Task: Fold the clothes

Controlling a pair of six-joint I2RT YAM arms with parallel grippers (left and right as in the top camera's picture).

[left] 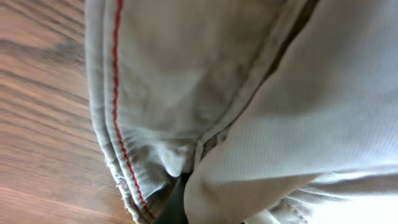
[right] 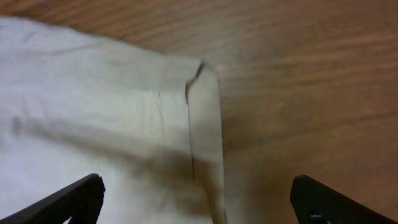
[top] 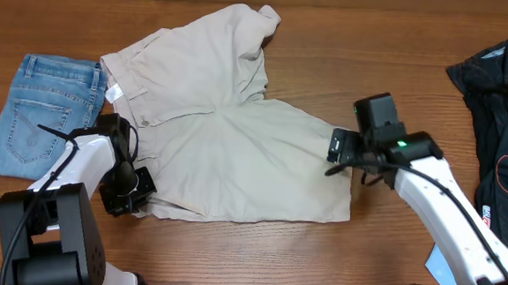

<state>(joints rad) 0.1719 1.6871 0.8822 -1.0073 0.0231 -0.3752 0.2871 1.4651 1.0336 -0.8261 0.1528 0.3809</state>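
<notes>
The pale beige shorts [top: 236, 150] lie spread across the middle of the table, with one leg bunched up at the back. My left gripper [top: 136, 193] is at their front left corner. In the left wrist view the shorts' fabric with red stitching [left: 186, 81] fills the frame and wraps around a dark finger [left: 177, 205], so the gripper looks shut on the shorts. My right gripper [top: 335, 152] is at the shorts' right edge. In the right wrist view its fingers [right: 199, 205] are wide open over the leg hem [right: 205, 124] and hold nothing.
Folded light-blue jeans [top: 39, 112] lie at the left, next to the shorts' waistband. A black garment with orange-white print [top: 503, 114] lies at the far right. A small light-blue item [top: 441, 264] sits near the front right edge. Bare wood [right: 311, 74] shows right of the hem.
</notes>
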